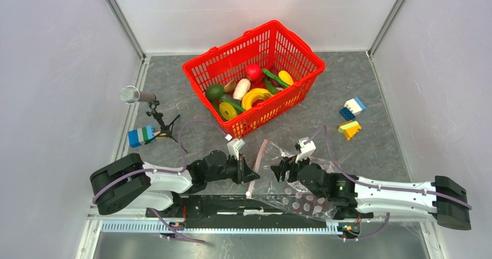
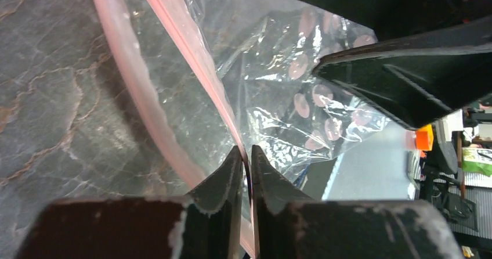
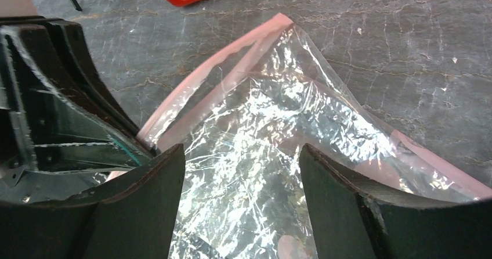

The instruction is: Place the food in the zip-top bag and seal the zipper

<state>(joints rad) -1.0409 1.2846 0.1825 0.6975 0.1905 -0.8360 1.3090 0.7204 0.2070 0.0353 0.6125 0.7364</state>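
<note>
Here, left gripper (image 2: pixel 246 154) tight on the zipper (image 2: pixel 193 61), right gripper (image 3: pixel 241 157) wide.

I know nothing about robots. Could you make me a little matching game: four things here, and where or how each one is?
1 food
2 left fingers
3 right fingers
4 yellow brick

A open over the bag
B in the basket
C pinching the zipper
D right of the basket

Pairs: 1-B, 2-C, 3-A, 4-D
</note>
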